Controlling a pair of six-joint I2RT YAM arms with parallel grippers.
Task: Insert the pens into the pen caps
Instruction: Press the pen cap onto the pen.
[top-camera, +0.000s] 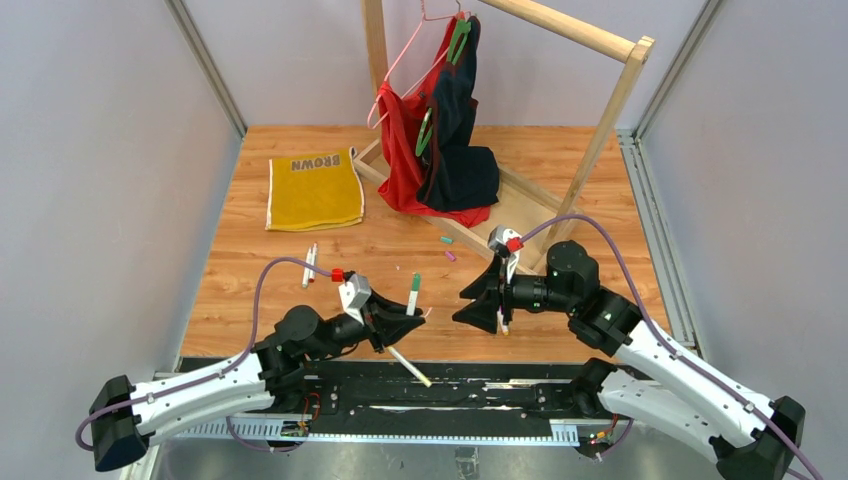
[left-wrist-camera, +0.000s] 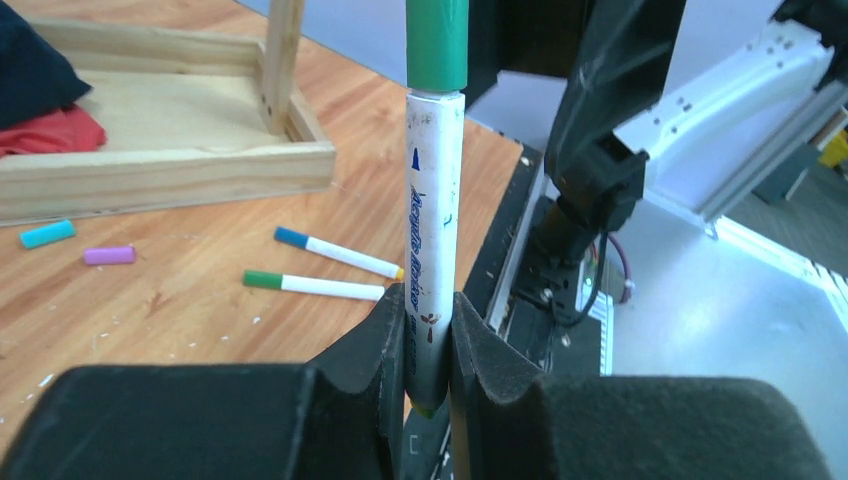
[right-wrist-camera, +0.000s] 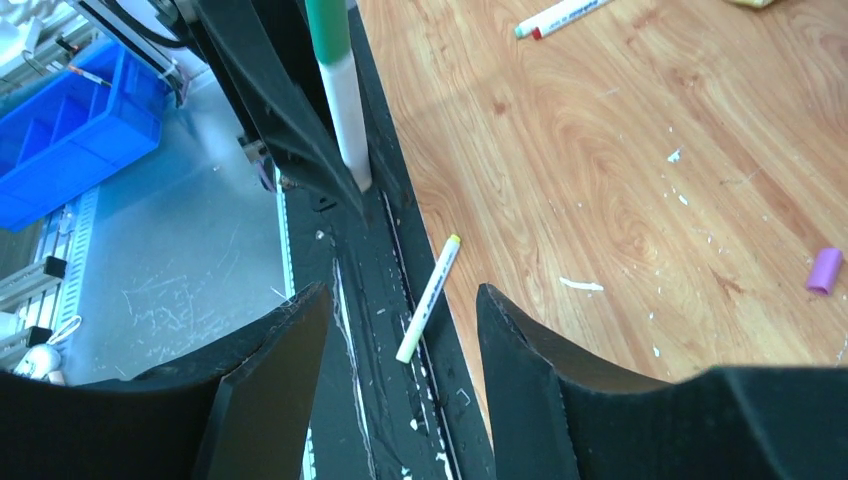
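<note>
My left gripper (left-wrist-camera: 430, 310) is shut on the lower end of a white-barrelled pen (left-wrist-camera: 432, 220) that stands upright, and a green pen cap (left-wrist-camera: 437, 40) sits on the pen's top. From above, that pen (top-camera: 413, 295) rises just beyond my left gripper (top-camera: 418, 318). My right gripper (top-camera: 465, 305) stands a short way to its right, open and holding nothing. In its own view the right gripper (right-wrist-camera: 402, 292) faces the capped pen (right-wrist-camera: 345, 110). A yellow-tipped pen (right-wrist-camera: 428, 298) lies on the black base rail. Four more pens (left-wrist-camera: 340, 253) (left-wrist-camera: 315, 285) lie on the table.
A teal cap (left-wrist-camera: 47, 233) and a purple cap (left-wrist-camera: 109, 255) lie near the wooden rack base (left-wrist-camera: 170, 170). Clothes (top-camera: 445, 140) hang on the rack at the back. A yellow cloth (top-camera: 314, 190) lies at the back left. Small white scraps (right-wrist-camera: 580, 285) dot the wood.
</note>
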